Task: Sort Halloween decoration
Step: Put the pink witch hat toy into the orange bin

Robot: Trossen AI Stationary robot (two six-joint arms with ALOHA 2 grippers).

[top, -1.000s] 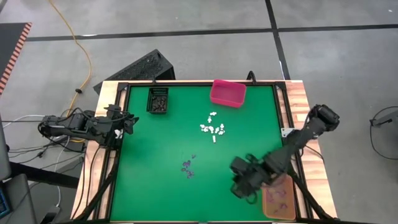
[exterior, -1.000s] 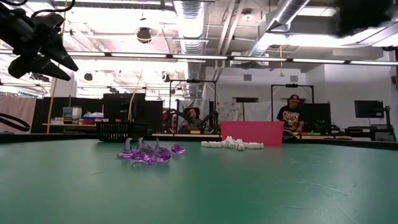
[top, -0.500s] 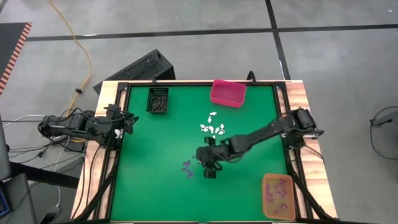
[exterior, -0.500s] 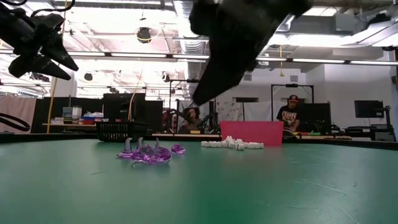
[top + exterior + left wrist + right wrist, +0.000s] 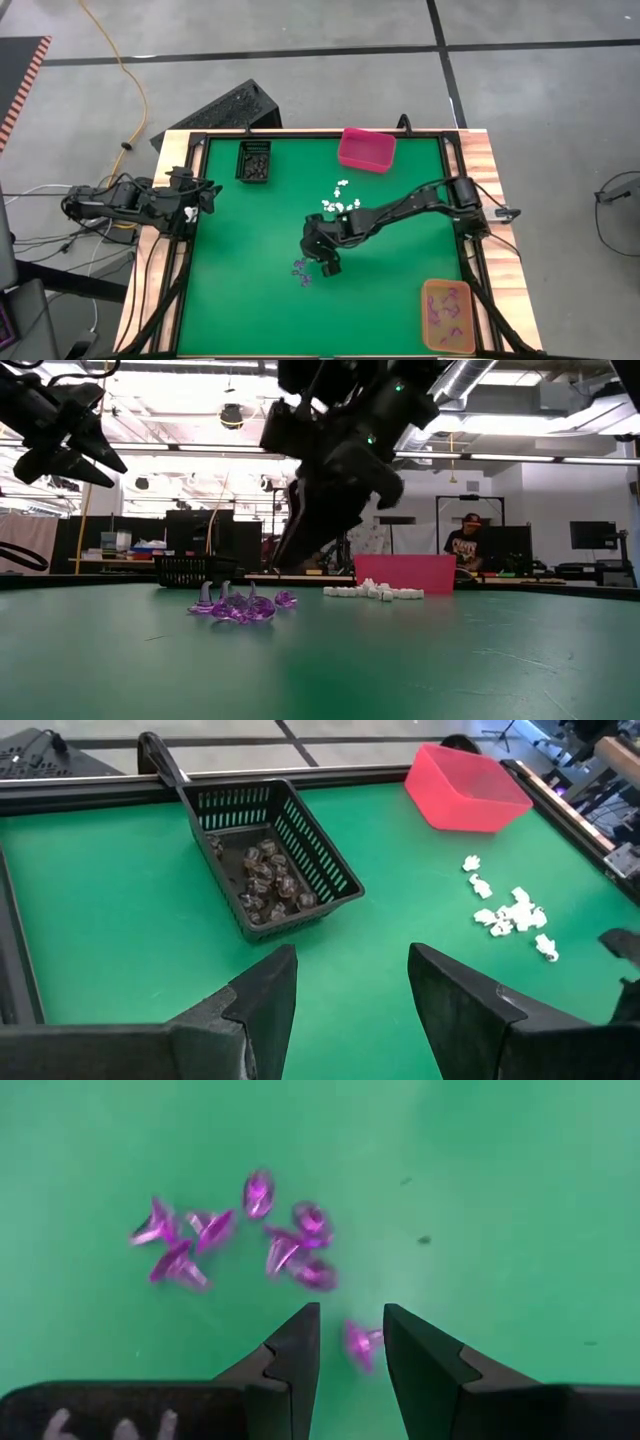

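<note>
Right gripper [image 5: 350, 1342] spread over a stray purple trinket [image 5: 359, 1344] beside the purple cluster [image 5: 235, 1235]; off-centre closing could flick it away; left gripper [image 5: 350, 990] spread, idle

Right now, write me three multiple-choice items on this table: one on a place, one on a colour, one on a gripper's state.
1. Where is the right gripper?
A. over the purple trinkets
B. over the orange bin
C. over the black basket

2. What colour are the trinkets nearest the pink bin?
A. purple
B. white
C. black

3. How are the left gripper jaws?
A. shut on a trinket
B. shut, empty
C. open, empty

A: purple pieces lie before its fingers. B: high view shows white. C: bare green mat shows between its fingers.
</note>
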